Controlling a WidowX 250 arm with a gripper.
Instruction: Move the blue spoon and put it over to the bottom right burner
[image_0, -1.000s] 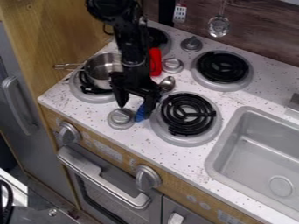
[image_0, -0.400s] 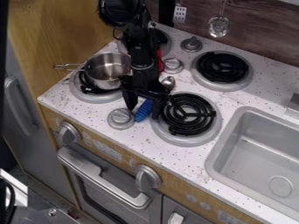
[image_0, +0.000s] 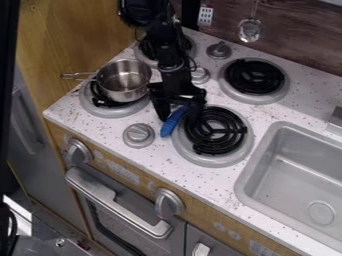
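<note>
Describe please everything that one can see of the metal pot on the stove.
The pot is round and silvery like steel, without a lid; its inside looks empty. A thin handle points left in the view. It stands upright on the lower left burner, off-centre, leaving part of the black coil bare. The pincer hangs to its right.

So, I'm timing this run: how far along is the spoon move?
Done: the gripper is down at the blue spoon. In hand: perhaps the pick-up, though a firm hold can't be confirmed. Left: getting the spoon onto the bottom right burner; its blue handle is still off the coil, to the burner's left in the picture.
</note>
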